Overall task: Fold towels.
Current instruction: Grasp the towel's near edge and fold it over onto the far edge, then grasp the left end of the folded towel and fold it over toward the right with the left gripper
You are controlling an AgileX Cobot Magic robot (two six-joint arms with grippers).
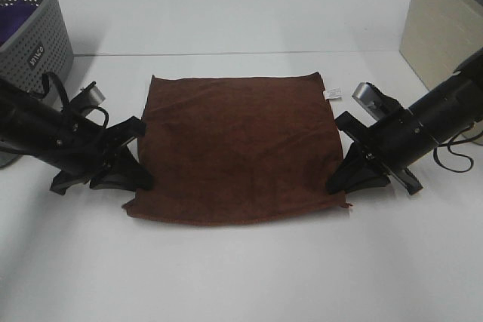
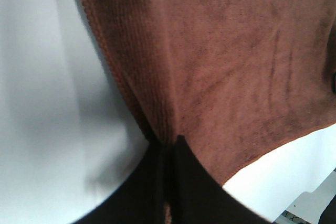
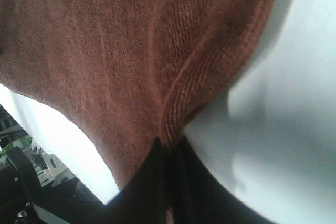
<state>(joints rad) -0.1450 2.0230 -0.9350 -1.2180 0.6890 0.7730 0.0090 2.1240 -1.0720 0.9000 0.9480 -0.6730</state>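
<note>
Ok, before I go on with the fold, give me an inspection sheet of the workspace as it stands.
Surface: white table, no stains seen.
Job's things: one reddish-brown towel, flat and unfolded, white tag at its far right corner.
Clutter: grey basket at the far left, purple cloth inside it.
Grippers: left gripper shut on the towel's left edge near the front corner; right gripper shut on the right edge near the front corner.
Cables: left arm's cable and right arm's cable loop loosely, both apart from the towel.
Surroundings: beige cabinet at the far right.
</note>
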